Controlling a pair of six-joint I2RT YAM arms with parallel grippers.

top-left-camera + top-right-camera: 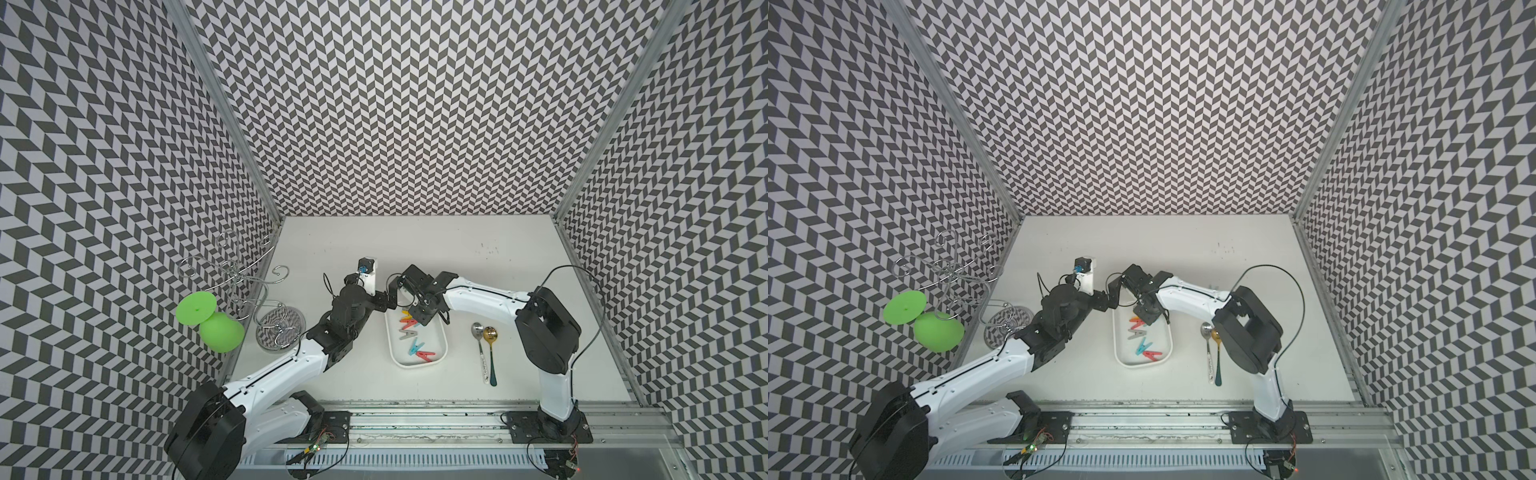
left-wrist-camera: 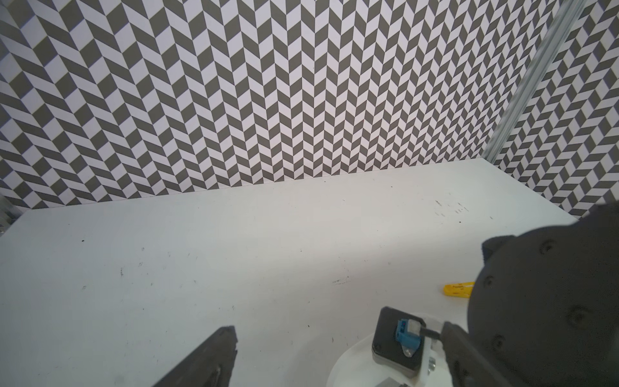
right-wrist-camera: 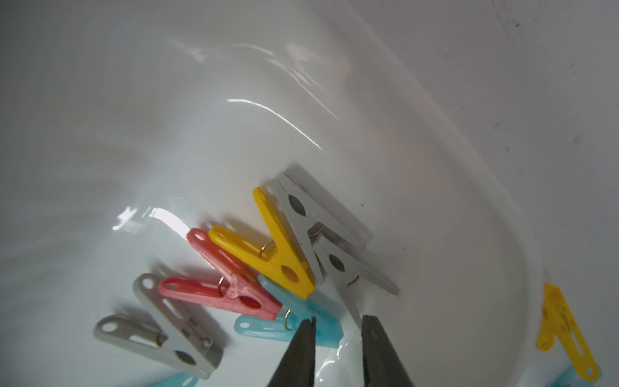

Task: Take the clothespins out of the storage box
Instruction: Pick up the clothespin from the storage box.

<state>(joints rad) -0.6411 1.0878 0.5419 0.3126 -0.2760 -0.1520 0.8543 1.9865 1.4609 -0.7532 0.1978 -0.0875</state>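
The white storage box [image 1: 415, 365] [image 1: 1142, 365] lies mid-table. Inside it are several clothespins, among them a grey one [image 1: 407, 334] and a red one [image 1: 426, 354]. In the right wrist view yellow [image 3: 284, 264], red [image 3: 227, 295], grey [image 3: 311, 214] and light blue [image 3: 321, 331] clothespins are heaped on the box floor [image 3: 201, 134]. My right gripper [image 3: 338, 321] [image 1: 415, 320] reaches down into the box, its jaws a little apart astride the light blue clothespin's end. A yellow clothespin [image 3: 562, 331] [image 2: 459, 288] lies on the table outside the rim. My left gripper [image 2: 340, 328] [image 1: 390, 301] is open and empty by the box's far left corner.
Two spoons, silver [image 1: 478, 332] and gold [image 1: 490, 332], lie right of the box. At the left wall stand a wire stand [image 1: 249, 282] on a patterned disc base [image 1: 280, 328] and a green object [image 1: 216, 324]. The two arms' wrists are close together above the box's far end.
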